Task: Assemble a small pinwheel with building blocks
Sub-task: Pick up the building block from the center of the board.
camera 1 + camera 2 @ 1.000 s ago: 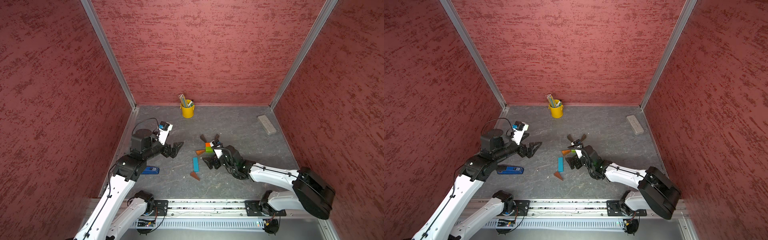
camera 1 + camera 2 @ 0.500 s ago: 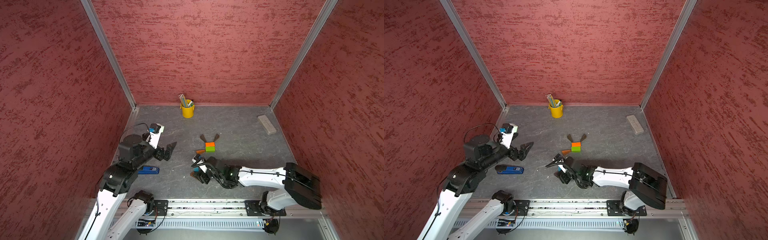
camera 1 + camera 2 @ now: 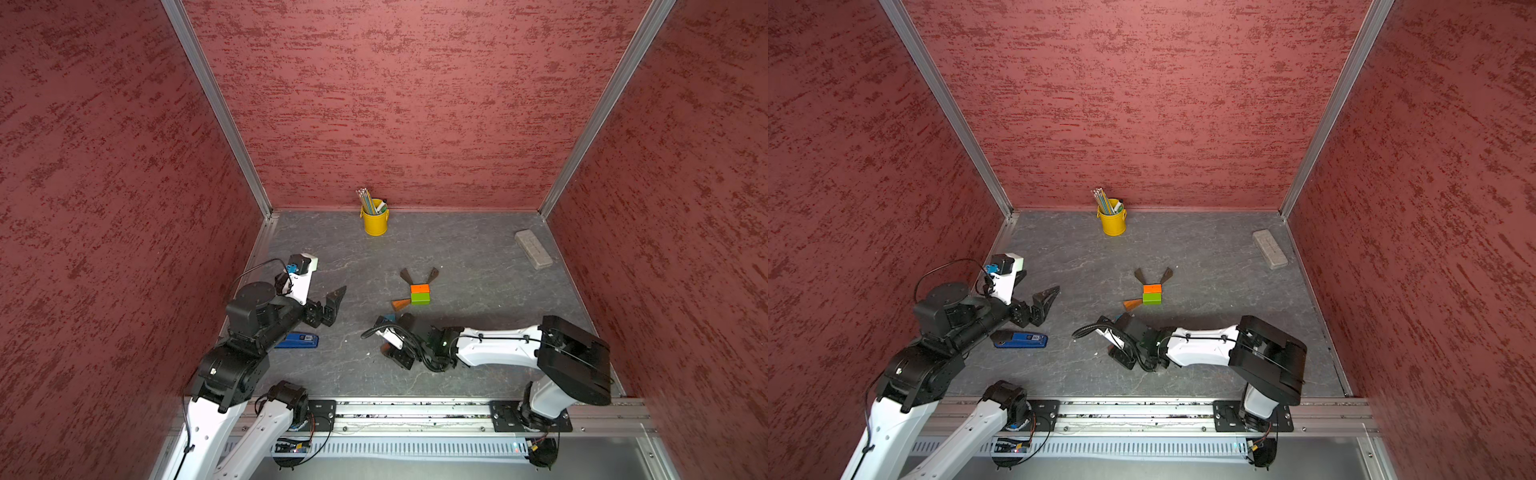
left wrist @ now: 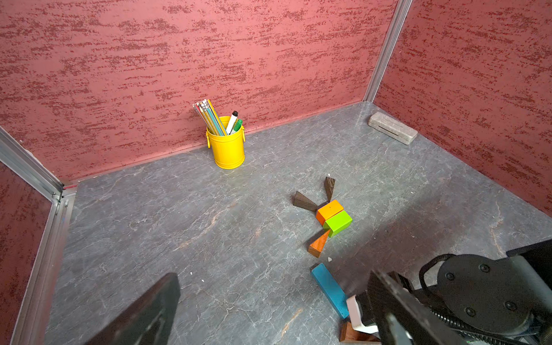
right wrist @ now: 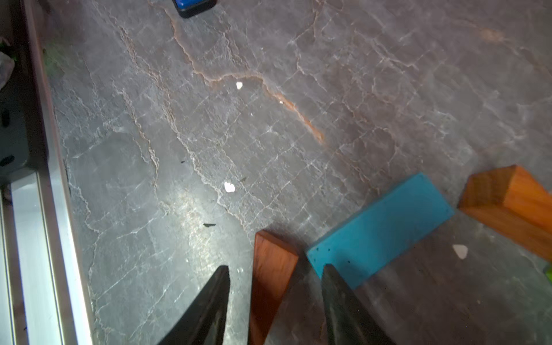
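Right, top views first. Both showed the pinwheel part-built at mid-frame on the grey table. The orange block touched the green block. The dark wedges fanned from the orange block's upper corners. One placed reddish wedge sat at the green block's lower-left corner; the lower-right corner was bare. The right gripper lay low, just below the pinwheel in frame, and covered most of the blue bar; its jaw state could not be read here. The left gripper hung left of centre, jaws wide and empty, just up-frame of the blue stapler.

Left wrist view: same layout. The blue bar lay clear of the pinwheel at lower right of frame, one end running under the right arm.

Right wrist view: the jaws stood half-wide either side of the loose reddish wedge at bottom centre. Gaps showed on both sides, so nothing was gripped. The bar lay just beside the wedge. One finger overlapped its corner; contact unclear.

Judged step: pickup of the fourth blade. The next move calls for shutting on the wedge without nudging the bar, then carrying it to the bare corner, thin end inward. Stem afterwards.
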Robot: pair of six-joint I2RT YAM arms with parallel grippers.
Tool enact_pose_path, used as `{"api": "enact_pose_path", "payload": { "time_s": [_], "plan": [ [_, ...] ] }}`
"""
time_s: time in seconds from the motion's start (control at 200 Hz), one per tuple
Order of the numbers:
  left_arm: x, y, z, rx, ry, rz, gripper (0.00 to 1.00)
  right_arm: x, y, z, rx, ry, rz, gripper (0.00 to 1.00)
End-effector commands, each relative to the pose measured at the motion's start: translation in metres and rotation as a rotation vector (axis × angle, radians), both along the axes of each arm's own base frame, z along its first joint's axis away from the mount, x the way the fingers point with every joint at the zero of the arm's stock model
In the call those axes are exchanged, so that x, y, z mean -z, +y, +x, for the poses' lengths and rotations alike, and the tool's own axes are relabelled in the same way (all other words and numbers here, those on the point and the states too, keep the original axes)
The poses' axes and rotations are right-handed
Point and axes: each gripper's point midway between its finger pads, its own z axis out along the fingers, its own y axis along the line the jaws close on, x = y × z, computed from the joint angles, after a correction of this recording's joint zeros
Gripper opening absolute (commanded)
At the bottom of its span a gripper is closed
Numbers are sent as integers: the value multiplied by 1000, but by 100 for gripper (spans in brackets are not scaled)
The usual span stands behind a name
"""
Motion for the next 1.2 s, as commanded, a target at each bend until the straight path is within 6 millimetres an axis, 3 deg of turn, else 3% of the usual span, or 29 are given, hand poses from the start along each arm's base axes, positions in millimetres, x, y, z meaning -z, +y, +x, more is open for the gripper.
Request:
{"api": "enact_pose_path", "payload": {
  "time_s": [0.0,0.491,0.957,1.082,1.192],
  "plan": [
    [-2,3,2,-18,-11,-7,100,3,4,-5,-40,18,-20,51],
    [2,2,2,-17,-6,-8,100,10,15,3,-40,1,-46,51],
    [7,4,-1,-24,5,-9,100,19,16,2,-55,11,-72,33],
    [9,6,-4,-30,3,-5,100,14,19,4,-56,-1,-54,33],
    [8,7,-5,-30,2,-9,100,14,20,7,-47,-11,-62,38]
  ]
}}
